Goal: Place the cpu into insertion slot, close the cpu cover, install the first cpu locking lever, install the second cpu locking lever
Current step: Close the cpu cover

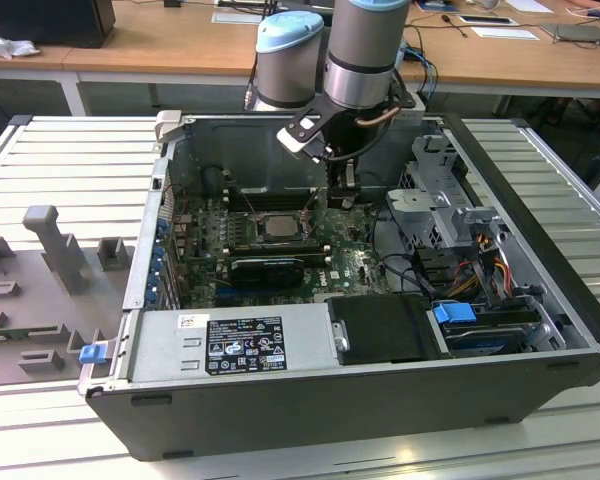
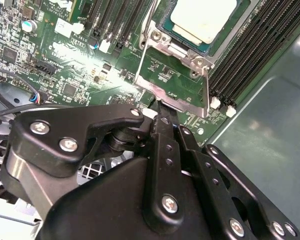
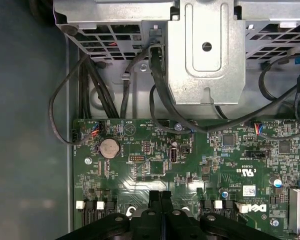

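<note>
Jaws pinched together, seemingly touching the cpu cover; case on ribbed table near desks.

Place: probably robotics lab | open computer case on slatted metal bench | wooden desks with papers behind

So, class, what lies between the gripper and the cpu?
The cpu cover, a silvery frame with green board showing through its opening, lies between the gripper and the cpu in the second wrist view.

Picture edge crops the cpu; the end effector hides part of the cpu cover
</note>
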`<state>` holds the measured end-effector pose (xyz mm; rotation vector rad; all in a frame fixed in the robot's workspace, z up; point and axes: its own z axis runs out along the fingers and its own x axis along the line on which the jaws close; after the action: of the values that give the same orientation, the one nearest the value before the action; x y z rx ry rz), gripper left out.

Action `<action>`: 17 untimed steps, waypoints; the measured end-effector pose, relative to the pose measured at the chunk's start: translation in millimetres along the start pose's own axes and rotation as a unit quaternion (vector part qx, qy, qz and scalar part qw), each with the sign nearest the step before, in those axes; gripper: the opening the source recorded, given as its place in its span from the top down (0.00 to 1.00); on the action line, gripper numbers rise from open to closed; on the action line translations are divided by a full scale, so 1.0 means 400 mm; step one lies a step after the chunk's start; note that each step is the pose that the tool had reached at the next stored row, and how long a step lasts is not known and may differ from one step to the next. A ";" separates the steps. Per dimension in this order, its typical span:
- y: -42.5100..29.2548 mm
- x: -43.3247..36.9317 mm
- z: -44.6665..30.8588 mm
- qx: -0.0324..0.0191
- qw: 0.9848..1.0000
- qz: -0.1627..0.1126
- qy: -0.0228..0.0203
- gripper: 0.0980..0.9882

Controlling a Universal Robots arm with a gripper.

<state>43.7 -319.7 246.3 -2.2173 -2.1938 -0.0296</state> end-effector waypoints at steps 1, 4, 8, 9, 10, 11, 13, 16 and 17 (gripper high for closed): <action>0.000 0.000 0.000 0.000 1.000 0.000 0.000 0.99; -0.002 0.000 0.000 0.000 1.000 0.000 0.000 0.99; -0.006 0.000 0.000 0.000 1.000 0.000 0.000 0.99; -0.006 0.000 0.000 0.000 1.000 0.000 0.000 0.99; -0.007 0.000 0.000 0.000 1.000 0.000 0.000 0.99; -0.007 0.000 0.000 0.000 1.000 0.000 0.000 0.99; -0.008 0.000 0.000 0.000 1.000 0.000 0.000 0.99; -0.013 0.000 0.000 0.000 1.000 0.000 0.000 0.99; -0.013 0.000 0.000 0.000 1.000 0.000 0.000 0.99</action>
<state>38.5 -319.7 246.3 -2.2173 -2.1937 -0.0296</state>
